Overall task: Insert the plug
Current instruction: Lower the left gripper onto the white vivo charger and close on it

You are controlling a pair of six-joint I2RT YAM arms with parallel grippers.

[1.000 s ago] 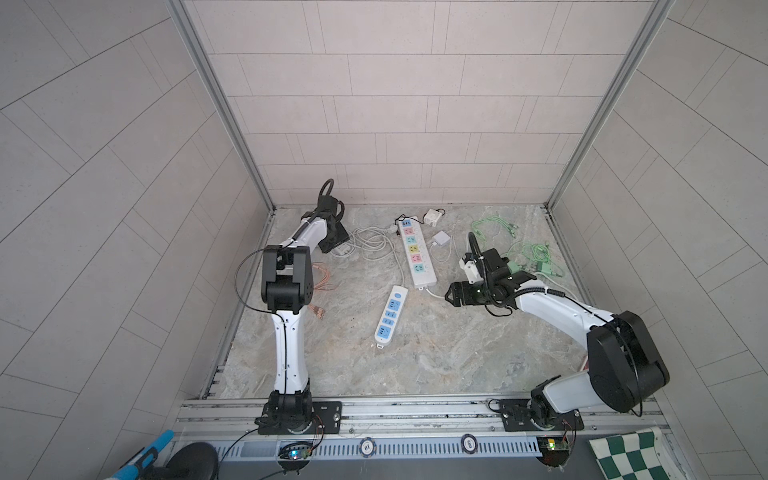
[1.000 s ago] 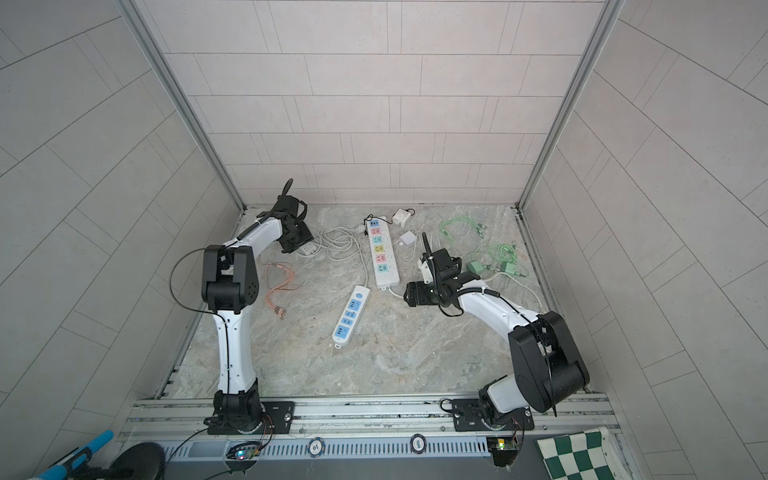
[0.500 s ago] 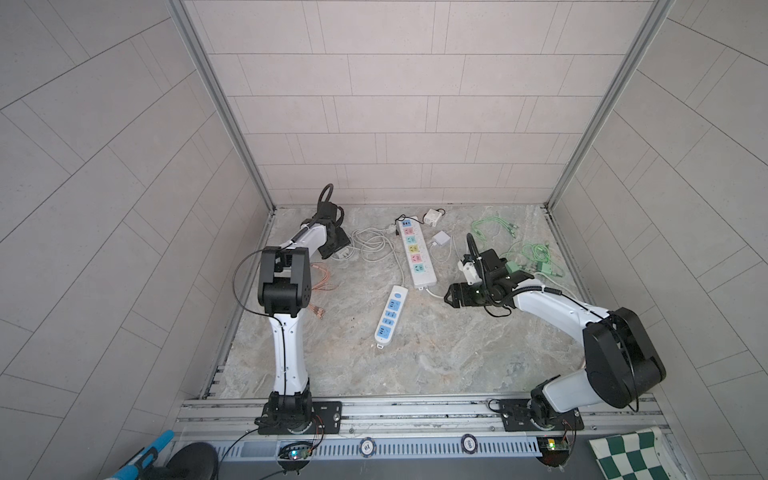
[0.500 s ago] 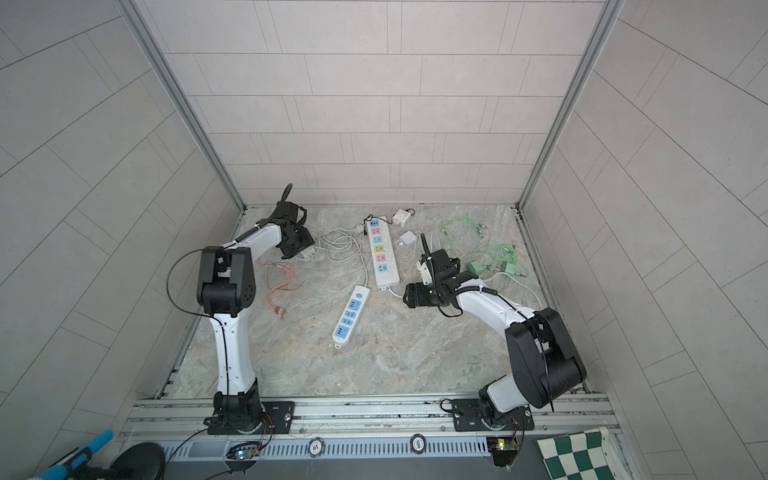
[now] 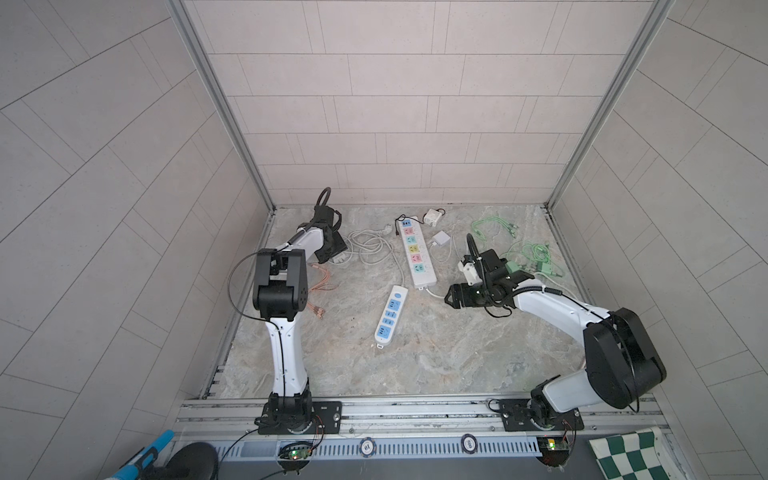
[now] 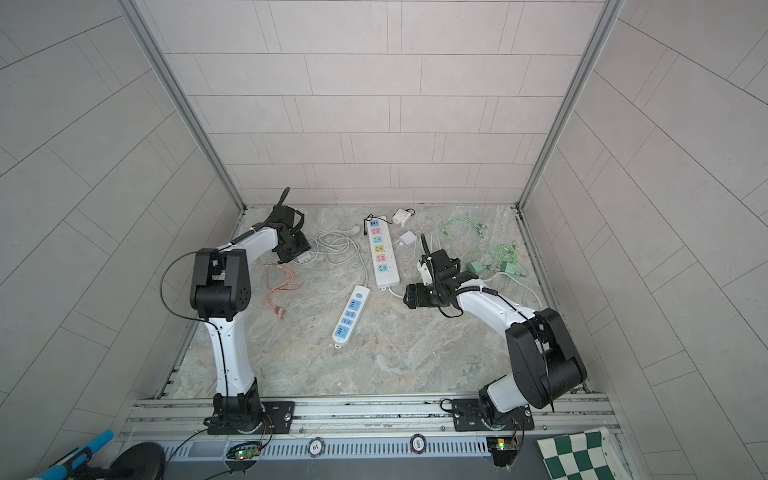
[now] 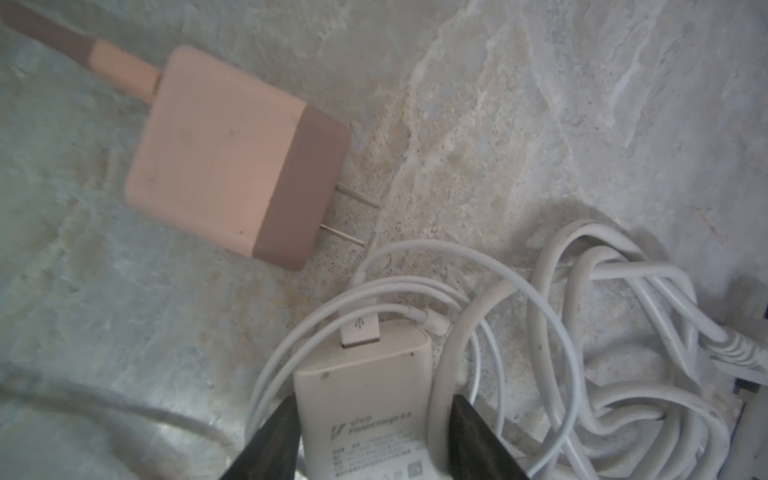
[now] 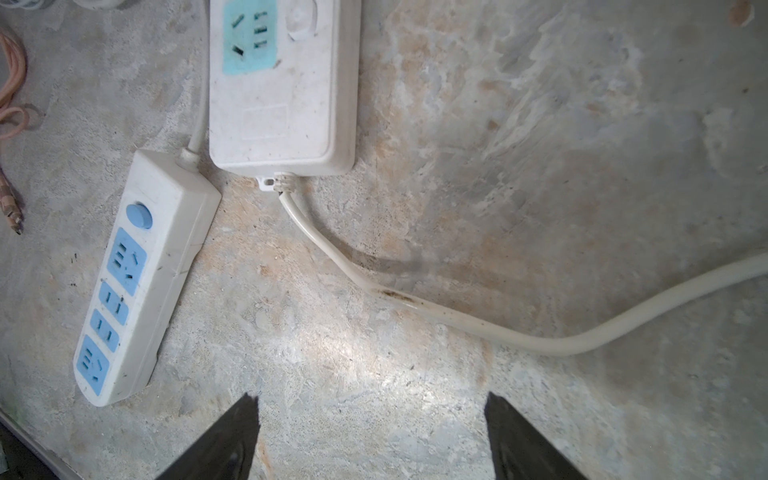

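Left claw (image 7: pixel 372 398) partway spread, one black finger on each side of the white charger (image 7: pixel 365 374). Too close to tell if squeezing or only standing near. Right claw (image 8: pixel 371 397) spread wide, holding nothing, hanging over bare floor (image 8: pixel 540 166) near the cord end of the big strip (image 8: pixel 282 104).

Job barely begun, most likely. White charger lying flat at the far left of the floor, in among a heap of white cord (image 7: pixel 602 332), with a thin white wire (image 7: pixel 316 316) stuck in its end. Well apart from both strips. Not in any socket. Big strip with its row of coloured sockets in the middle toward the back. Small strip (image 5: pixel 390 316) with blue sockets just in front of it, tilted. Left to do: get a good hold, lift, carry over to a strip, point the prongs at the holes, push in.

All around, three big walls (image 5: pixel 395 104) of pale grey tiles, with metal posts (image 5: pixel 222 108) in the back corners. Underneath, flat floor like grey and sandy stone, with rough, scratchy patches. Along the front, a metal rail (image 5: pixel 415 411) holding both arms. Then the small stuff: green wires (image 5: pixel 523 249) at the back right, orange wires (image 5: pixel 322 282) at the left, and a pink charger (image 7: pixel 220 153) just beside the white one, not touching, two thin prongs bare.
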